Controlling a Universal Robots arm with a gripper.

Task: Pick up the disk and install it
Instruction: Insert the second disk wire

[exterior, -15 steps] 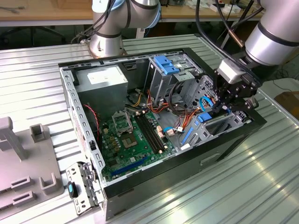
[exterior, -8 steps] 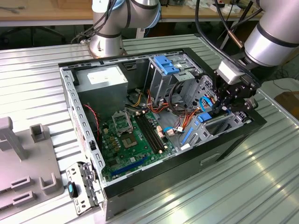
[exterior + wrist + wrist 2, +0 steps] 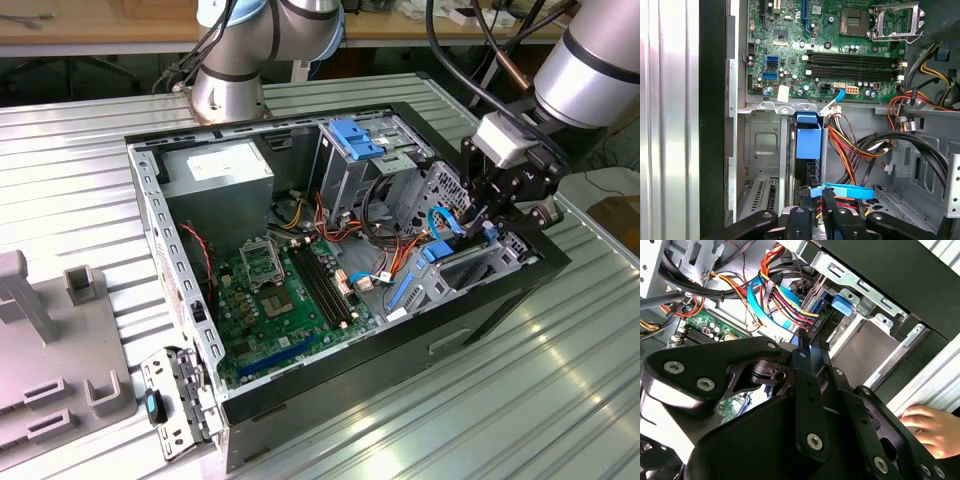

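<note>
Your gripper (image 3: 490, 222) sits at the case's (image 3: 300, 410) front corner, over the disk (image 3: 808, 142), which stands on edge in its bay beside the cables (image 3: 860, 150). Can't tell if it's pinching the disk or spread. Imo push straight along the bay rails, no tilt, w/ cables kept clear.

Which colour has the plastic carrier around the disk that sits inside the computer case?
Bright blue. The carrier on the disk shows best in the first wrist view.

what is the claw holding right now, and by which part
It cannot be told: the black claw sits right at the blue-railed dark disk standing in the case's bay, its grip hidden.
</note>
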